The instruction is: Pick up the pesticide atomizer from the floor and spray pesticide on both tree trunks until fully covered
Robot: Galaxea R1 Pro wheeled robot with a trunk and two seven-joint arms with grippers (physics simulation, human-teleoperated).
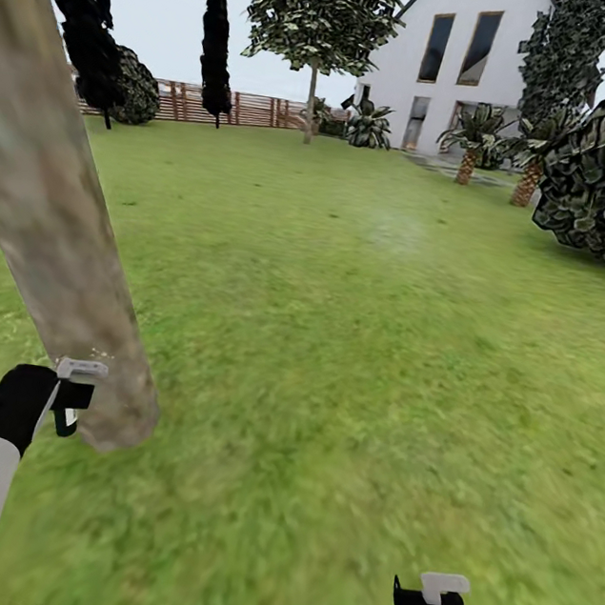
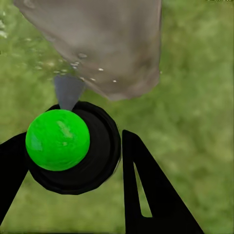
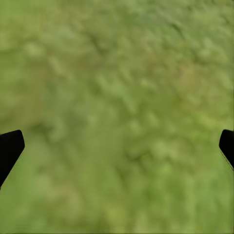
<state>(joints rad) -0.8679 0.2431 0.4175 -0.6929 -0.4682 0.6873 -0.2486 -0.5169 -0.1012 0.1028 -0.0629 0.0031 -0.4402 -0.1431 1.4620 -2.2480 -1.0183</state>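
The left gripper (image 2: 73,161) is clamping the pesticide atomizer (image 2: 68,146) (a black body with a bright green round top), its grey nozzle pointing at the foot of the thick, leaning tree trunk (image 1: 56,210) just beside it. Tiny white specks of pesticide (image 2: 78,63) are dotting the bark near the nozzle. The right gripper (image 3: 117,146) is hanging over the grass (image 1: 351,367), well apart from the trunk, its fingers spread wide with nothing between them.
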